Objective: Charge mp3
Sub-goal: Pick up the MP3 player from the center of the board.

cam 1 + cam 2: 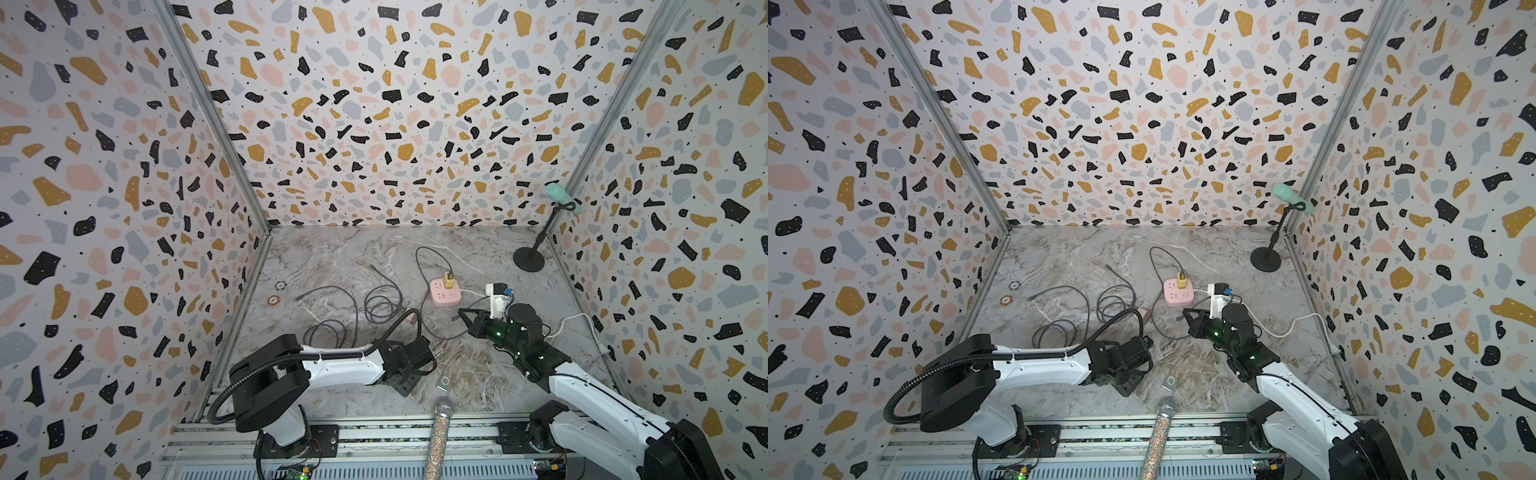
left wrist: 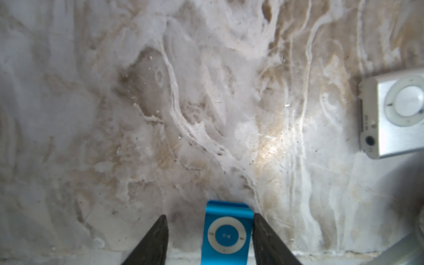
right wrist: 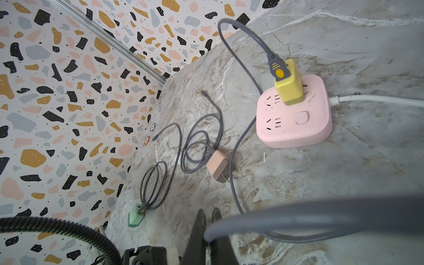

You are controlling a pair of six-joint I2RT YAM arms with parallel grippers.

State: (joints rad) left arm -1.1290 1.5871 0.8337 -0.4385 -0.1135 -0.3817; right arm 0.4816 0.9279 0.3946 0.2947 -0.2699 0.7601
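Left fingers [image 2: 156, 241]: we see them apart, flanking the small blue metal mp3 player [image 2: 226, 234].
Right fingers [image 3: 198, 231]: clamped on our grey charging cable [image 3: 298, 218].

Soft, even light is filling the booth, leaving only faint shadows on the bench [image 1: 353, 257] in both top views, where the walls [image 1: 104, 166] are bowing outward toward the picture edges. The left wrist view is looking hazy, with warm glare shining mid-marble. In the right wrist view the grey cable [image 3: 321, 218] nearest the lens is smearing out of focus, while the pink power strip [image 3: 296, 128] is showing crisp.
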